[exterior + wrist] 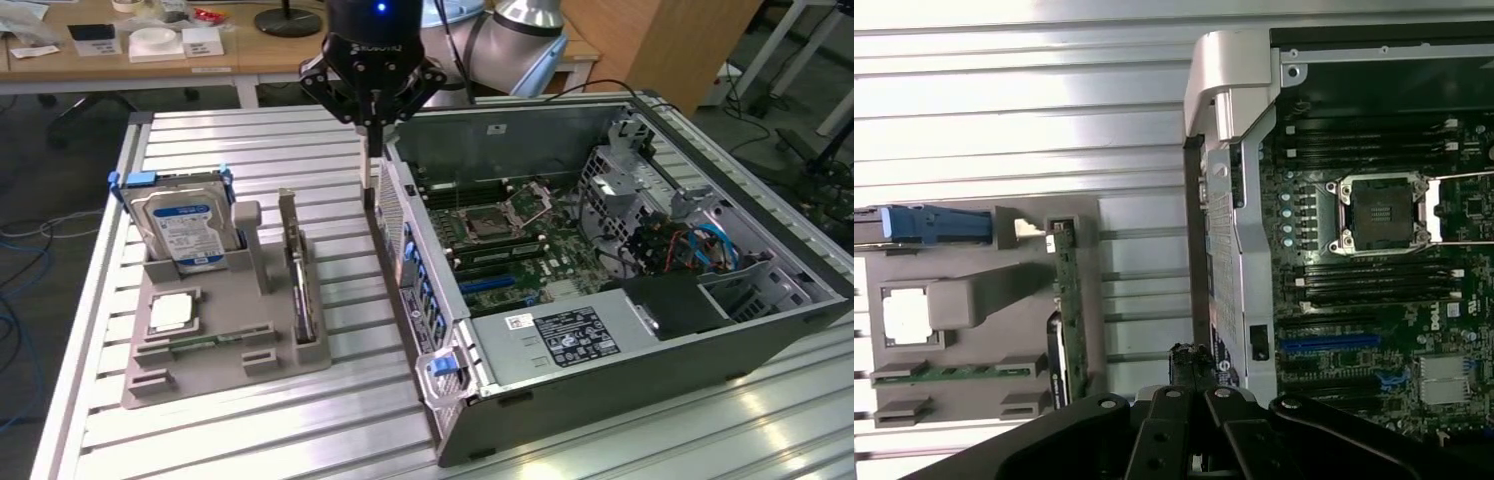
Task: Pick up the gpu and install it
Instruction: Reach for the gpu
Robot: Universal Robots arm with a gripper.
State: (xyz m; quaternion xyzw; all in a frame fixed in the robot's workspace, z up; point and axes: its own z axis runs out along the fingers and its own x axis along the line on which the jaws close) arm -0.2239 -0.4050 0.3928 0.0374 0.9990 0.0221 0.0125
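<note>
The gpu [299,275] is a thin card standing on edge in a slot of the grey holder [220,340], beside the hard drive. In the wrist view the gpu [1067,310] shows its green edge. My gripper [367,185] hangs shut with nothing in it. It points down at the table in the gap between the holder and the rear wall of the open computer case [441,330]. It is behind the gpu's far end and towards the exterior view's right of it, not touching it.
A silver hard drive [187,225] with blue rails and a square processor chip [174,312] also sit in the holder. Inside the case lies the motherboard [514,240] with a blue slot [1329,343]. A desk with boxes stands behind the ribbed metal table [267,420].
</note>
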